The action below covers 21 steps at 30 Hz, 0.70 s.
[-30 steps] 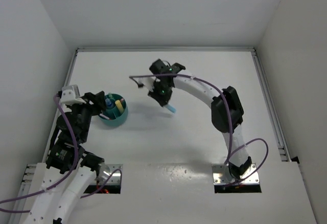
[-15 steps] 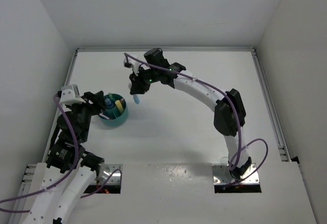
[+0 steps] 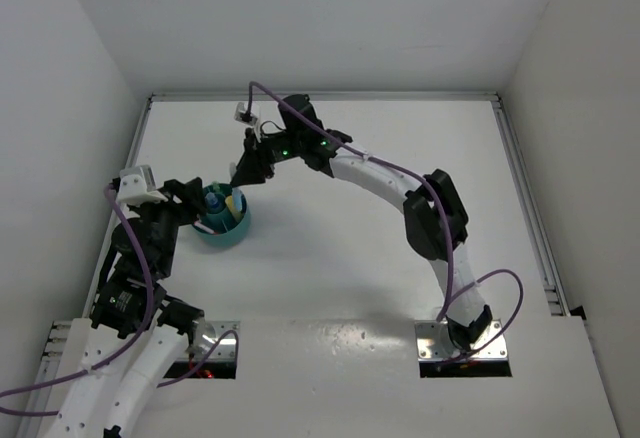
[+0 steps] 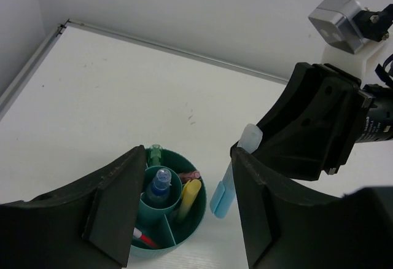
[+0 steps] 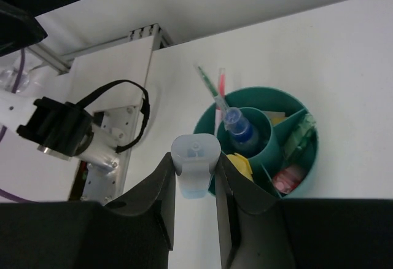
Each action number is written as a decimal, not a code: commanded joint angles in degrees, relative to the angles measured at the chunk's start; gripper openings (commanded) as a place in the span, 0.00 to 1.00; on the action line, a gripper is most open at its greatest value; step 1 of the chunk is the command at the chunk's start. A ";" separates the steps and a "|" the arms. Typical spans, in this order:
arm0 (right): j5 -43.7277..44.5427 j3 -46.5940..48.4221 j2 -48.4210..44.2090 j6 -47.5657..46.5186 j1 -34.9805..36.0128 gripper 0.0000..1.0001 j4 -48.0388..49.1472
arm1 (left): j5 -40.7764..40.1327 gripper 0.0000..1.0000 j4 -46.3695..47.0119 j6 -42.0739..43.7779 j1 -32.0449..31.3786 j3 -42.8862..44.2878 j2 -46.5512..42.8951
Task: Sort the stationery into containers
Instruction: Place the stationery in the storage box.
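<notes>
The round teal container (image 3: 236,233) stands at the left of the table. In it are a clear blue-capped bottle (image 5: 236,124), a yellow marker (image 5: 242,166), a pink marker (image 5: 288,177), a mint marker (image 5: 301,135) and a thin red pen (image 5: 219,88). My right gripper (image 3: 246,168) is shut on a pale blue marker (image 5: 194,183) and holds it upright, just above and beside the container's rim (image 4: 204,201). The blue marker (image 4: 228,186) hangs clear of the container. My left gripper (image 4: 187,177) is open, with its fingers (image 4: 110,207) higher than the container.
A metal rail (image 3: 320,96) and white walls bound the table at the back and sides. The left arm's base and cables (image 5: 67,128) lie left of the container in the right wrist view. The right wrist's camera block (image 4: 341,17) hangs beyond the container's far side.
My right gripper has swung left across the table with the blue marker, from mid-table to the container's edge. The left arm has not moved.
</notes>
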 commanded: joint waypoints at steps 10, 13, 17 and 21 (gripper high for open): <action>-0.31 -1.63 2.84 3.74 3.95 0.00 8.17 | 0.09 0.64 1.32 -0.09 0.69 0.04 -0.75; 1.10 -1.10 3.98 3.75 4.48 0.00 9.06 | 0.10 0.64 1.32 -0.09 0.69 0.04 -1.27; 3.39 -1.10 5.12 3.04 4.48 0.00 7.75 | 0.10 0.64 1.32 -0.09 0.69 0.04 -1.28; 6.38 0.22 5.66 1.11 5.01 0.00 5.81 | 0.10 0.64 1.32 -0.09 0.69 0.04 -1.80</action>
